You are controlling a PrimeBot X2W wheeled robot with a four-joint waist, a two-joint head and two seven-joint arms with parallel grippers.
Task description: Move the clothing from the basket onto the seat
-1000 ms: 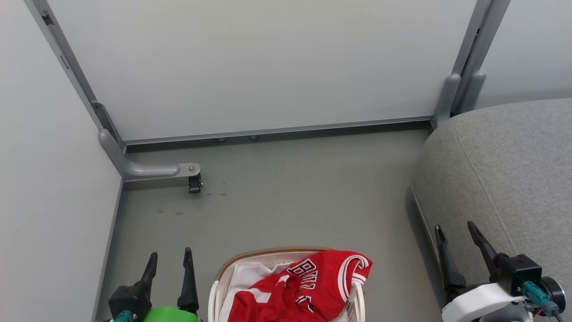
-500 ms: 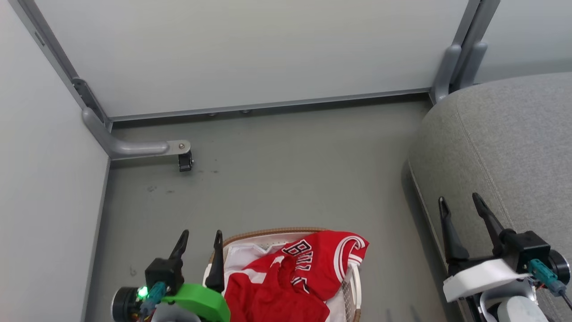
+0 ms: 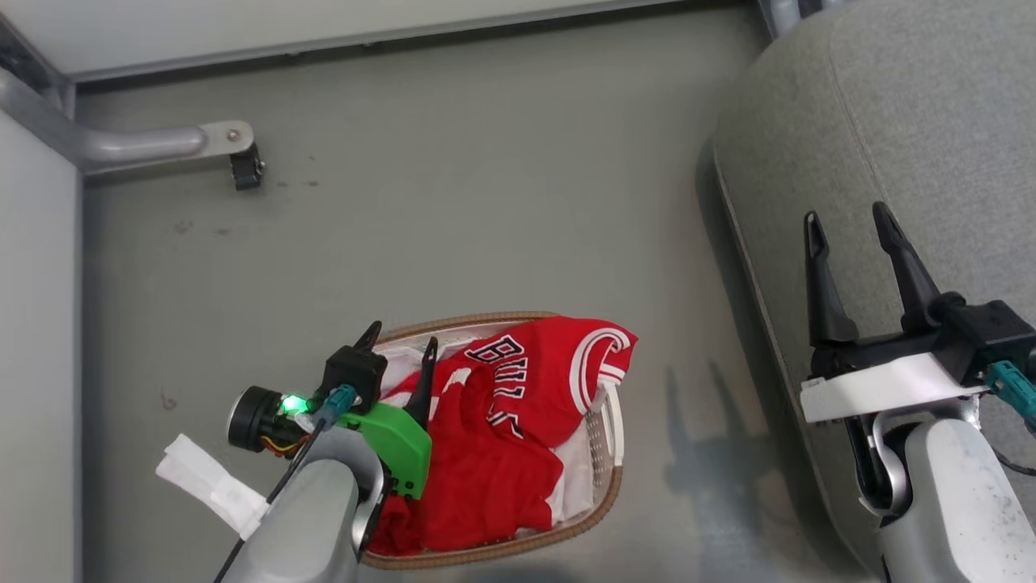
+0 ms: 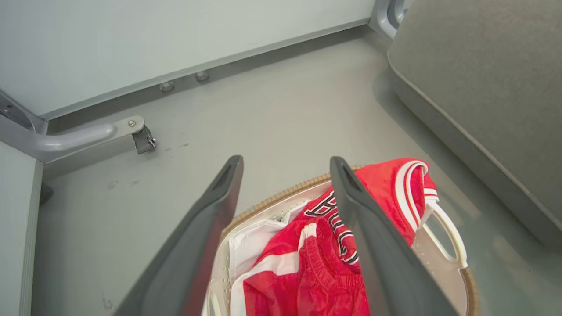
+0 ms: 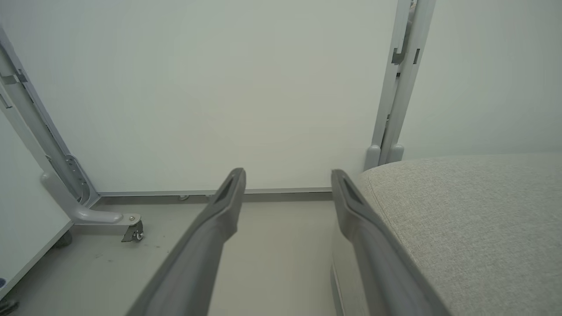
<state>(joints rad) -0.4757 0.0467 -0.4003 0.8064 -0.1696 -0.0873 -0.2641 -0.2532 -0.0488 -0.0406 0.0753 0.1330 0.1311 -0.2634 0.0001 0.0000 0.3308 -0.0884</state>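
The left gripper (image 3: pixel 403 334) hangs spread and empty over the left end of the basket (image 3: pixel 600 429), and the right gripper (image 3: pixel 846 212) is spread and empty above the edge of the grey seat (image 3: pixel 931 121). The basket stands on a grey floor (image 3: pixel 453 202) closed in by pale wall panels (image 5: pixel 219 87), whose height the right wrist view takes in while the head view looks down on the floor. The red clothing (image 3: pixel 494 437) lies heaped in the basket on a white liner (image 4: pixel 250 239), the jersey (image 3: pixel 558 364) spilling over its rim.

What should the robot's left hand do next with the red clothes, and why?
Probably lower the open left gripper onto the red clothing and close: its fingers hang apart above the basket, holding nothing yet.
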